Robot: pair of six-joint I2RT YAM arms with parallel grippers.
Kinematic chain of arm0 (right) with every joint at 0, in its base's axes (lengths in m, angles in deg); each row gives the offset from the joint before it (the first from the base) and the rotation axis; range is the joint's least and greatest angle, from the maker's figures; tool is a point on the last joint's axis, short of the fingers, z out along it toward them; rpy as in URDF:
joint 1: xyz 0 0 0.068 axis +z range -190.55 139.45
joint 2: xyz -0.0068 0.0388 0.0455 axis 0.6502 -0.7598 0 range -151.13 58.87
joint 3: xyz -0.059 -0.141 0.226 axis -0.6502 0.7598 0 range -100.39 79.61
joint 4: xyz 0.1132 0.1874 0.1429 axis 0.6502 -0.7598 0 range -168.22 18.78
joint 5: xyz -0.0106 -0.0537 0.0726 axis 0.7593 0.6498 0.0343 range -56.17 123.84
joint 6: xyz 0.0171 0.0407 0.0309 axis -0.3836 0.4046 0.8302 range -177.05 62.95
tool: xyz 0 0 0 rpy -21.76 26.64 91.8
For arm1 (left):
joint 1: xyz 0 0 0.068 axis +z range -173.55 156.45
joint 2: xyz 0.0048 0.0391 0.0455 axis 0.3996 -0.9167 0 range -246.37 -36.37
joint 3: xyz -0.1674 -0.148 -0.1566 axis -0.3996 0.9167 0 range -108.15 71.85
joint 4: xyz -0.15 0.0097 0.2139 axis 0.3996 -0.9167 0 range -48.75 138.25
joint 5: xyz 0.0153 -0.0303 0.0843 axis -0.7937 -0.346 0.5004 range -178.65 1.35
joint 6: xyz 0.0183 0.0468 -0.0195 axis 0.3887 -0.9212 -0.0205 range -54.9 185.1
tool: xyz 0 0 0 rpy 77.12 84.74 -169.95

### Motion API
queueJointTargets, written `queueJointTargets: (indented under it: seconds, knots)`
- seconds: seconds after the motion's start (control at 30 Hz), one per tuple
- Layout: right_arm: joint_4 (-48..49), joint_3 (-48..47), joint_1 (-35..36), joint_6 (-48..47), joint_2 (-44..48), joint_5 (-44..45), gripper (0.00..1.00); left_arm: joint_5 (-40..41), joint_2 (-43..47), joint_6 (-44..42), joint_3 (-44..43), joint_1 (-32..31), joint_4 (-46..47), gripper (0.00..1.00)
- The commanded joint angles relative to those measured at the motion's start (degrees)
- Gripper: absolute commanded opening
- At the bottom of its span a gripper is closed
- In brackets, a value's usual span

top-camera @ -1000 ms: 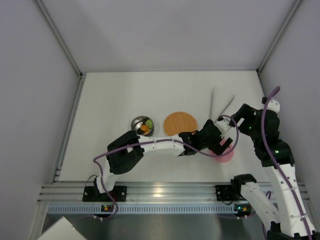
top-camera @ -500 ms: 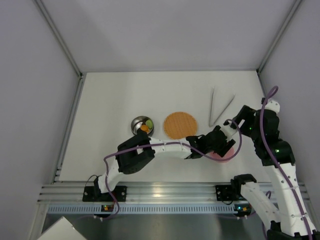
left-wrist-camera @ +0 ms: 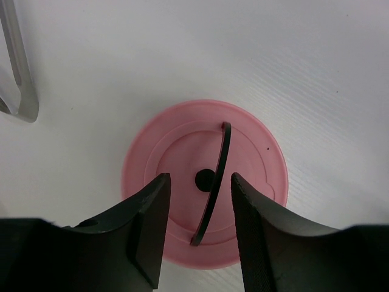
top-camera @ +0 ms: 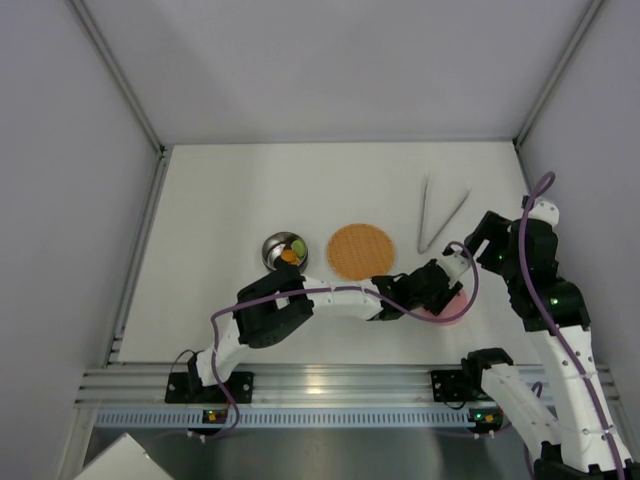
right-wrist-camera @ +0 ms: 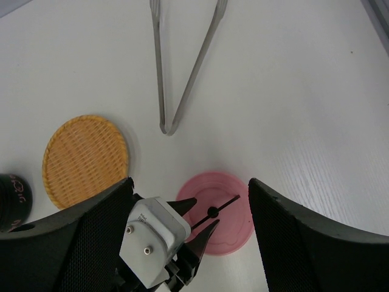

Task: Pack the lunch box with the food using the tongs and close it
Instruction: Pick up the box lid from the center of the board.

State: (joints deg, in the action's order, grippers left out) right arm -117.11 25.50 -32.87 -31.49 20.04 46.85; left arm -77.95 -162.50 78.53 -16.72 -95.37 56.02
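The pink lid [left-wrist-camera: 176,152] of the lunch box lies flat on the table at the right, its thin black handle [left-wrist-camera: 220,164] standing up. My left gripper [left-wrist-camera: 199,177] is lowered over it, open, one jaw on each side of the handle with a small gap on both sides. The steel bowl [top-camera: 284,250] stands left of centre with food [top-camera: 291,251] in orange and green inside. The tongs [top-camera: 438,215] lie in a V at the back right. My right gripper [right-wrist-camera: 189,182] hovers open above the lid [right-wrist-camera: 228,228] and the left gripper [right-wrist-camera: 203,213].
A flat orange woven disc [top-camera: 360,248] lies between the bowl and the lid. The joined end of the tongs [left-wrist-camera: 18,67] lies just beyond the lid. Grey walls close in the table at the left, back and right.
My left gripper has come down over the lid and its jaws have narrowed around the handle. My right gripper has drawn back slightly.
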Motion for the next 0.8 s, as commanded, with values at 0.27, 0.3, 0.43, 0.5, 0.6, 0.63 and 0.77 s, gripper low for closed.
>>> queueJointTargets:
  seconds: [0.27,0.3,0.43,0.5,0.6,0.63,0.77]
  knots:
    - [1.24,-0.74,-0.83,0.02,0.07,-0.62,0.73,-1.21,0.35,0.10,2.97,-0.52,1.64,0.21]
    - [1.24,-0.74,-0.83,0.10,0.16,-0.45,0.73,-1.29,0.70,0.10,2.97,-0.52,1.63,0.16]
    - [1.07,-1.26,-0.83,-0.25,0.07,0.60,0.72,-0.77,3.42,0.10,4.11,-0.61,2.16,0.00]
    - [0.98,-1.79,-0.83,-0.42,-0.10,1.65,0.72,-0.33,4.83,0.02,4.46,-0.79,2.25,0.00]
    - [0.28,-3.28,-0.83,-1.04,-0.81,3.68,0.72,1.16,7.82,-0.07,4.73,-1.40,1.46,0.00]
    - [0.10,-3.63,-0.83,-1.04,-0.90,3.77,0.72,1.69,8.52,0.19,4.64,-1.40,-0.11,0.00]
    - [0.45,-4.52,-0.83,-0.87,-1.34,2.63,0.72,6.51,15.09,1.60,7.18,-1.49,-3.37,0.00]
